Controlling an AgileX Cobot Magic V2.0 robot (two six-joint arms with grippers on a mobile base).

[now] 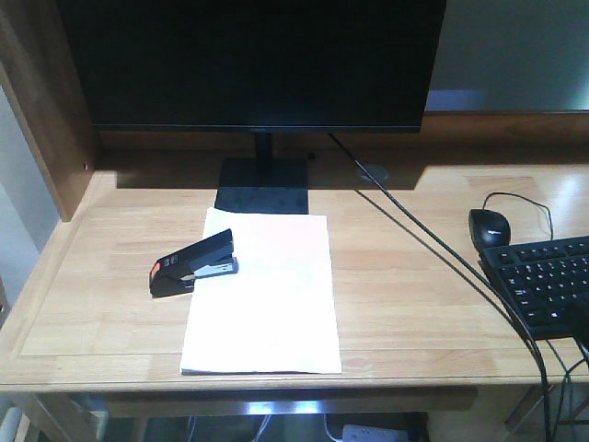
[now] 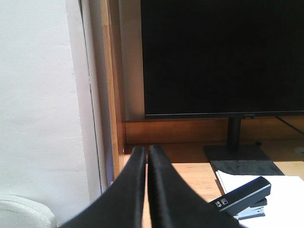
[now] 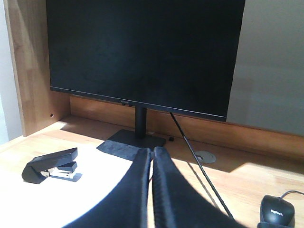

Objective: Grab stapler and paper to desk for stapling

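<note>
The white paper [image 1: 267, 295] lies flat on the light-wood desk [image 1: 414, 295], in front of the monitor stand. The black stapler [image 1: 193, 263] with an orange rear tab rests across the sheet's left edge, its front on the paper. My left gripper [image 2: 147, 151] is shut with nothing in it, held above the desk's left end, the stapler [image 2: 242, 195] to its lower right. My right gripper [image 3: 152, 152] is shut and empty too, hovering over the paper [image 3: 90, 190] with the stapler [image 3: 50, 165] to its left. Neither gripper shows in the front view.
A large dark monitor [image 1: 253, 60] on a black stand [image 1: 262, 184] fills the back. A cable [image 1: 433, 241] runs diagonally to the front right. A black mouse [image 1: 489, 226] and keyboard [image 1: 545, 284] sit at the right. A wooden side panel [image 1: 41, 110] bounds the left.
</note>
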